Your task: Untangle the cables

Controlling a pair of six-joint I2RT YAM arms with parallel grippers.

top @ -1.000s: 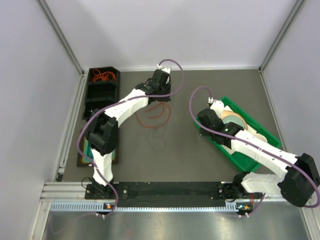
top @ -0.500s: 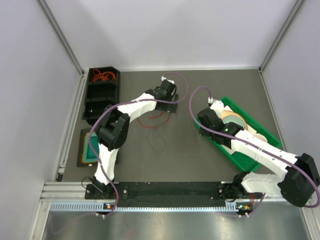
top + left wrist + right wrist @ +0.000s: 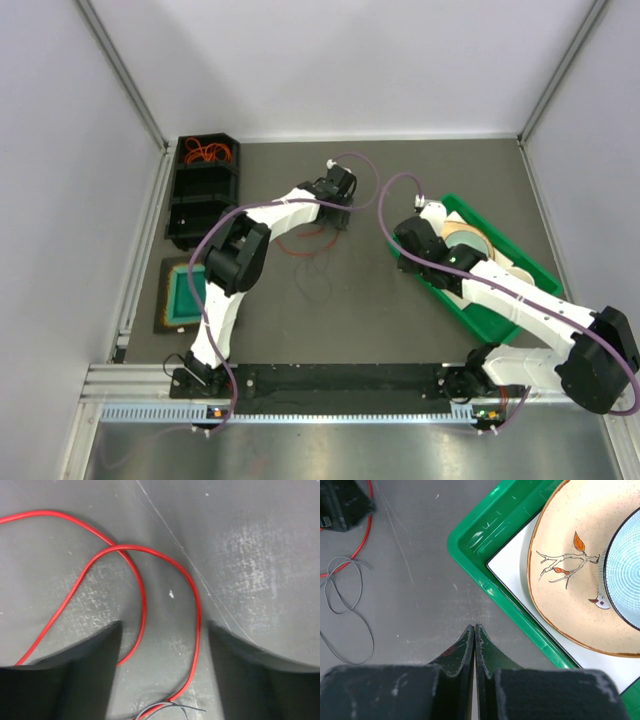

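Left gripper [image 3: 165, 630] shifted in from far edge, now open, straddling red cable [image 3: 142, 597]; right gripper [image 3: 474, 630] shut, farther off.

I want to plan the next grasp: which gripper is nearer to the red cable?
Left. The left gripper hangs open over the red cable, straddling its loop; the right gripper is apart, beside the tray.

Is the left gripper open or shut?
Open: the left gripper has its fingers wide apart, the red cable lying loose between them.
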